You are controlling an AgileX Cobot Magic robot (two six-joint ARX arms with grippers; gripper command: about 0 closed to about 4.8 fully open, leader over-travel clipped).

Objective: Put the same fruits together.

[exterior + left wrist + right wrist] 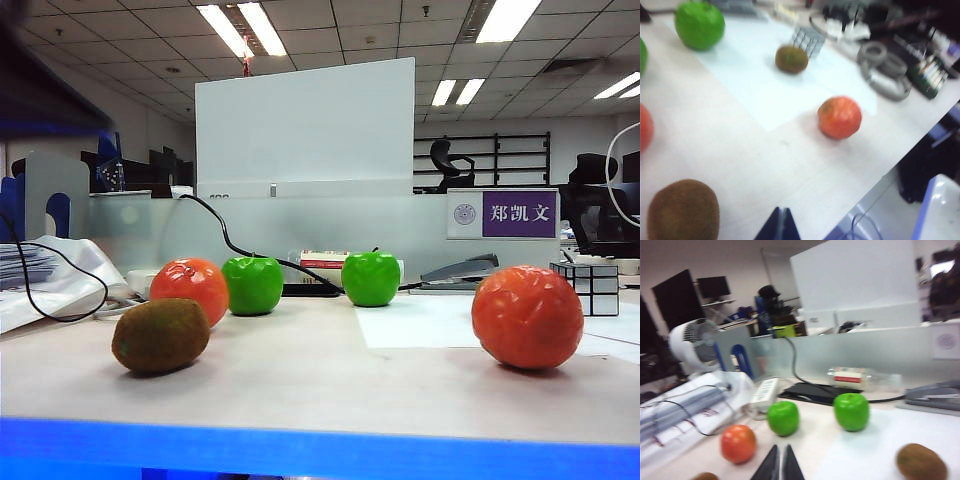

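I see a kiwi (pixel 161 335) at the front left of the counter (pixel 330 385). Behind it sit two apples (pixel 252 284) (pixel 371 278). Both tools (pixel 778 225) (pixel 779 465) hang above.

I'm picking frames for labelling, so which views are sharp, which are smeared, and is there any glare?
Exterior view: sharp, with ceiling-light glints on the right orange fruit; only the left gripper shows. Left wrist view: motion-smeared, far clutter soft, shut left gripper dark at the edge right of the near kiwi. Right wrist view: mildly blurred, green apples readable, shut right gripper at the edge.
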